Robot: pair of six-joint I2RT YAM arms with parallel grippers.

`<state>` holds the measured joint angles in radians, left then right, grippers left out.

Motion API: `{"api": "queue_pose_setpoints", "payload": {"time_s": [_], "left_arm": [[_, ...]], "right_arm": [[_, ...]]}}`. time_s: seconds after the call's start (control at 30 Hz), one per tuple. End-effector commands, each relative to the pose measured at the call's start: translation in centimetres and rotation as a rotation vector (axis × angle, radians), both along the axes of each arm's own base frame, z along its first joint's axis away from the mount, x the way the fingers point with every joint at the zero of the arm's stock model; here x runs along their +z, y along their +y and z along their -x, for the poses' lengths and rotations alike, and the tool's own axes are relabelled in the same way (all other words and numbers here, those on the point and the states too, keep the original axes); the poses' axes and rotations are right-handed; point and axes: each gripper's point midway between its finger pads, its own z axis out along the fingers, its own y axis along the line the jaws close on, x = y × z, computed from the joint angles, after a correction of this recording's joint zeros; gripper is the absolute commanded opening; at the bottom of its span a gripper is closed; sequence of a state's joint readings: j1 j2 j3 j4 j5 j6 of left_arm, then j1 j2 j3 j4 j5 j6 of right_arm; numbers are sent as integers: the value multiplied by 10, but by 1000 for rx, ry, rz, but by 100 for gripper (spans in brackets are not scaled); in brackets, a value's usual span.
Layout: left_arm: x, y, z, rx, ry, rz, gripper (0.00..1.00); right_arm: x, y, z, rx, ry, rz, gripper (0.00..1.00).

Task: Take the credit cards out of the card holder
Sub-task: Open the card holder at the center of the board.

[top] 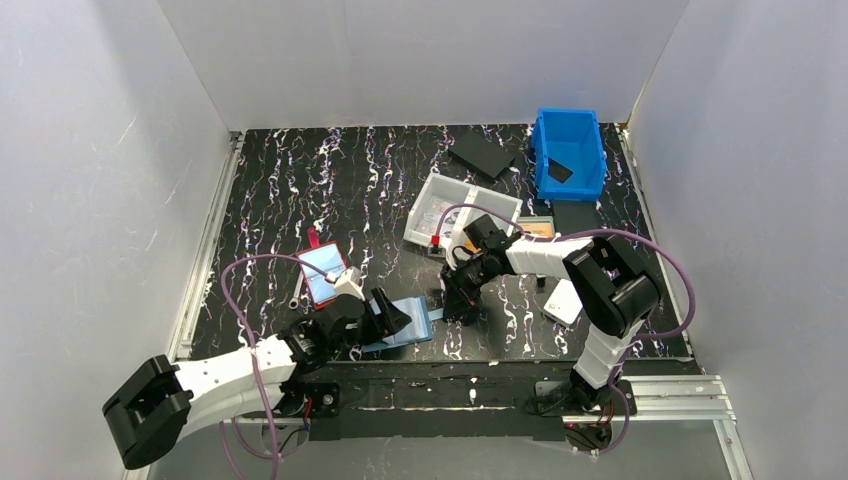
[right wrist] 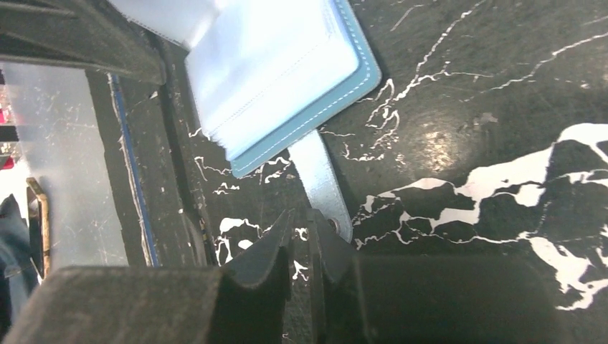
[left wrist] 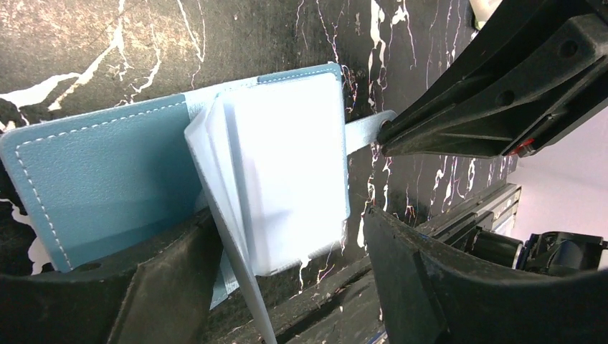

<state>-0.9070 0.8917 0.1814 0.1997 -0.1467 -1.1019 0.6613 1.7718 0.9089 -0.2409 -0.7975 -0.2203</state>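
The light-blue card holder [top: 410,327] lies open near the table's front edge. In the left wrist view its blue panel [left wrist: 93,186] is flat and a fan of clear pockets [left wrist: 287,165] rises from the fold, white with glare. The credit cards cannot be told apart from the pockets. My left gripper [left wrist: 294,272] is open, its fingers [left wrist: 165,287] on either side of the raised pockets' near edge. My right gripper [right wrist: 310,222] sits at the holder's tab [right wrist: 323,179], jaws a narrow slit apart with bare table between them. One fingertip rests at the tab's end.
A red-edged holder [top: 323,272] lies left of the left gripper. Behind the right arm are a clear tray [top: 460,205], a teal holder with an orange card [top: 535,228], a black flat piece [top: 482,155] and a blue bin [top: 568,150]. A white object [top: 563,300] lies at right.
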Motion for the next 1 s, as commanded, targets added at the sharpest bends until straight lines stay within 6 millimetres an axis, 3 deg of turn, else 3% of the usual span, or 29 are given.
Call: {"api": "queue_pose_setpoints", "payload": {"time_s": [0.0, 0.17, 0.3, 0.53, 0.67, 0.83, 0.97], "left_arm": [[-24, 17, 15, -12, 54, -66, 67], [-27, 20, 16, -3, 59, -58, 61], [-32, 24, 18, 9, 69, -69, 47], [-37, 24, 18, -2, 84, -100, 7], [-24, 11, 9, -40, 44, -83, 0], [-12, -11, -6, -77, 15, -57, 0], [-14, -31, -21, -111, 14, -51, 0]], "right_arm": [[27, 7, 5, 70, -15, -99, 21], [39, 9, 12, 108, -10, -154, 31], [39, 9, 13, 118, -1, -158, 33], [45, 9, 15, 131, -5, -174, 34], [53, 10, 14, 142, -22, -191, 36], [57, 9, 11, 134, -37, -198, 40], [55, 7, 6, 109, -28, -187, 41]]}}
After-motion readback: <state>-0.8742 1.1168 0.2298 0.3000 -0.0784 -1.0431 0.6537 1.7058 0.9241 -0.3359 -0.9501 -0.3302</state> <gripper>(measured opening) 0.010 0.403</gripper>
